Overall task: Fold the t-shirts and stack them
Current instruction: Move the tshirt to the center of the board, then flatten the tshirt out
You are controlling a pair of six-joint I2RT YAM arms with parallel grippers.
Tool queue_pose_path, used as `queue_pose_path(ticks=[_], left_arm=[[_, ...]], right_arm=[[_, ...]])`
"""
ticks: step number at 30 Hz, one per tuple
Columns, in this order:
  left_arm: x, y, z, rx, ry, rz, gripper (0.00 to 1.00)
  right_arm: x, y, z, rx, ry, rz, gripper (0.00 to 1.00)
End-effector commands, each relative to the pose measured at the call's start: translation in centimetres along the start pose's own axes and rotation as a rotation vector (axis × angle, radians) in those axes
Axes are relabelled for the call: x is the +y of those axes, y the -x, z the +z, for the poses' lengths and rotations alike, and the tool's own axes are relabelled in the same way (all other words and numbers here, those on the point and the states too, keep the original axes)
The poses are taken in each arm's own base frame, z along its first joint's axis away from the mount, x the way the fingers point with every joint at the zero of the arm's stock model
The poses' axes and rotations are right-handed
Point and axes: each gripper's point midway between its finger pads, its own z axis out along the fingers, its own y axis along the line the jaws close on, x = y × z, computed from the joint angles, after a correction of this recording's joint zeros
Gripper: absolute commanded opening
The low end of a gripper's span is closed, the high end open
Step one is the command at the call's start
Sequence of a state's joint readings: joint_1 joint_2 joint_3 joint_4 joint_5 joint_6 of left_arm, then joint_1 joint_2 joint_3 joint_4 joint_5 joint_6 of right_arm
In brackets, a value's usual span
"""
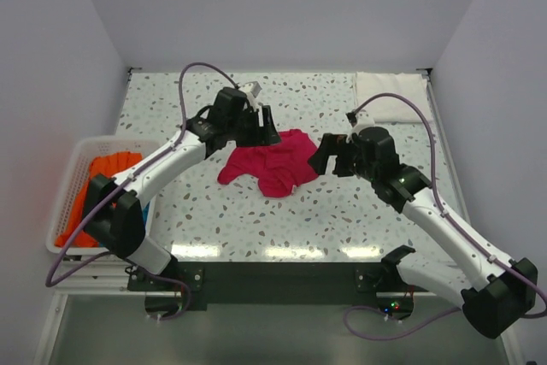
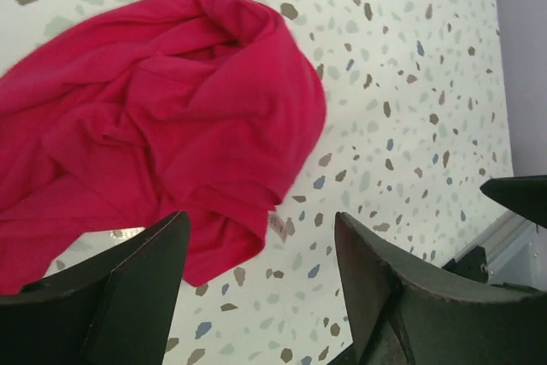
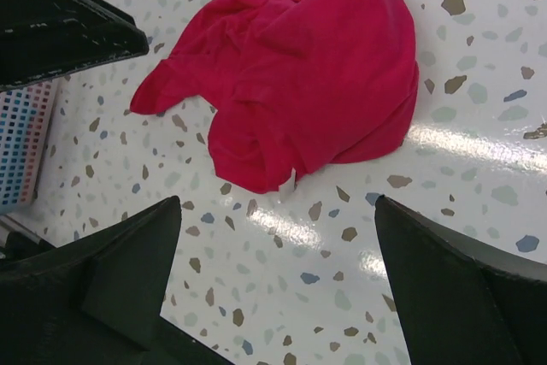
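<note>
Magenta t-shirt (image 1: 272,162) crumpled between left jaws, right jaws; both parted, empty.

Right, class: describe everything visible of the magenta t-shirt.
The magenta t-shirt is soft plain cloth, unfolded, crumpled in a heap with a sleeve poking out. A white tag shows at one edge. It lies mid-table on the speckled tabletop; the left end effector and right end effector hover open, not gripping it.

magenta t-shirt (image 1: 272,162) | crumpled, centre | white t-shirt (image 1: 389,96) | folded flat, far right
</note>
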State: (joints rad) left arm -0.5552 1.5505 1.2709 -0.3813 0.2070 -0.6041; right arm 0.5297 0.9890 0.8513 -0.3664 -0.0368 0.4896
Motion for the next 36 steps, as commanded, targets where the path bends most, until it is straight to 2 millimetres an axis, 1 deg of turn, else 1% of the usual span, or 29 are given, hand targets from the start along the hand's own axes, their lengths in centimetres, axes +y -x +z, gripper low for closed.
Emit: queue_pose_path(ticks=[1, 3, 4, 5, 6, 7, 8, 9, 10, 11, 12, 13, 14, 15, 16, 17, 18, 19, 20, 21, 23, 24, 25, 28, 31, 33, 34, 35, 36], left_arm=[[-0.8, 4.8, -2.8, -0.209, 0.010, 0.019, 0.74], [1.2, 4.8, -4.1, -0.238, 0.102, -0.019, 0.73], [2.8, 5.1, -4.5, -0.276, 0.184, -0.039, 0.70], [4.6, 4.3, -5.1, -0.280, 0.241, -0.064, 0.68], [5.8, 3.9, -5.3, -0.288, 0.277, -0.091, 0.62], [7.9, 2.2, -5.0, -0.262, 0.334, -0.111, 0.58], [9.6, 1.8, -5.2, -0.261, 0.368, -0.147, 0.53], [10.7, 1.0, -5.1, -0.243, 0.388, -0.160, 0.51], [12.2, -0.7, -4.6, -0.208, 0.410, -0.174, 0.50], [13.6, -1.3, -4.4, -0.192, 0.435, -0.194, 0.47], [14.3, -2.0, -4.3, -0.176, 0.440, -0.199, 0.43], [15.3, -3.2, -3.8, -0.151, 0.447, -0.205, 0.43], [15.7, -3.7, -3.6, -0.140, 0.453, -0.199, 0.43], [16.1, -4.3, -3.4, -0.128, 0.459, -0.195, 0.43], [16.4, -5.0, -3.1, -0.113, 0.461, -0.195, 0.43], [16.9, -5.6, -2.7, -0.092, 0.469, -0.190, 0.44], [17.1, -6.0, -2.5, -0.082, 0.473, -0.192, 0.45], [17.5, -6.7, -2.2, -0.061, 0.481, -0.193, 0.45], [17.7, -7.1, -2.1, -0.052, 0.486, -0.194, 0.48], [17.9, -7.4, -2.0, -0.046, 0.488, -0.198, 0.51], [18.4, -8.3, -1.8, -0.041, 0.493, -0.207, 0.57], [18.7, -8.8, -1.8, -0.040, 0.498, -0.208, 0.57], [18.9, -9.1, -1.6, -0.034, 0.499, -0.211, 0.59], [19.4, -9.9, -1.0, -0.010, 0.507, -0.211, 0.59], [19.6, -10.0, -0.4, -0.006, 0.502, -0.209, 0.59], [19.6, -9.8, -0.1, -0.012, 0.499, -0.210, 0.55], [19.7, -10.0, 0.1, -0.002, 0.503, -0.210, 0.52], [19.7, -9.9, 0.3, -0.002, 0.501, -0.210, 0.42], [19.8, -9.9, 0.4, -0.001, 0.502, -0.210, 0.37]], right_arm=[[0.2, 0.0, 0.9, 0.001, 0.005, 0.008, 0.99], [0.1, -0.7, 1.4, 0.026, 0.005, 0.006, 0.99], [-0.1, -1.5, 2.2, 0.050, -0.006, 0.011, 0.99], [-0.1, -1.8, 2.6, 0.057, -0.009, 0.009, 0.99], [0.2, -2.4, 3.0, 0.071, -0.003, 0.003, 0.99], [0.3, -2.9, 3.9, 0.089, -0.010, -0.001, 0.97], [0.9, -3.5, 4.3, 0.101, -0.009, -0.022, 0.95], [1.1, -3.9, 4.8, 0.108, -0.015, -0.034, 0.93], [1.7, -3.8, 5.3, 0.106, -0.016, -0.050, 0.91], [1.6, -5.1, 6.4, 0.146, -0.041, -0.072, 0.87], [2.7, -5.3, 6.9, 0.143, -0.045, -0.108, 0.83], [3.0, -6.0, 7.4, 0.161, -0.058, -0.130, 0.78], [3.6, -7.8, 8.2, 0.201, -0.071, -0.167, 0.75], [3.7, -7.9, 8.8, 0.196, -0.098, -0.182, 0.74], [3.8, -8.3, 9.1, 0.201, -0.116, -0.189, 0.72], [4.4, -9.1, 9.4, 0.213, -0.116, -0.205, 0.71], [4.0, -9.8, 10.0, 0.224, -0.150, -0.216, 0.71], [4.0, -10.3, 10.3, 0.229, -0.161, -0.210, 0.71], [4.2, -10.9, 10.5, 0.237, -0.167, -0.214, 0.70], [3.6, -11.6, 10.8, 0.248, -0.193, -0.218, 0.70], [3.1, -11.9, 11.2, 0.228, -0.232, -0.199, 0.70], [2.7, -12.3, 11.6, 0.223, -0.249, -0.183, 0.70], [2.4, -12.2, 11.8, 0.207, -0.264, -0.181, 0.70], [1.7, -12.7, 12.6, 0.197, -0.297, -0.171, 0.70], [1.7, -12.7, 13.4, 0.184, -0.308, -0.160, 0.70], [1.7, -12.5, 13.9, 0.166, -0.316, -0.161, 0.69], [1.5, -12.9, 14.2, 0.179, -0.324, -0.169, 0.59], [1.6, -12.8, 14.4, 0.181, -0.325, -0.170, 0.50], [1.6, -12.6, 14.4, 0.180, -0.335, -0.177, 0.42]])
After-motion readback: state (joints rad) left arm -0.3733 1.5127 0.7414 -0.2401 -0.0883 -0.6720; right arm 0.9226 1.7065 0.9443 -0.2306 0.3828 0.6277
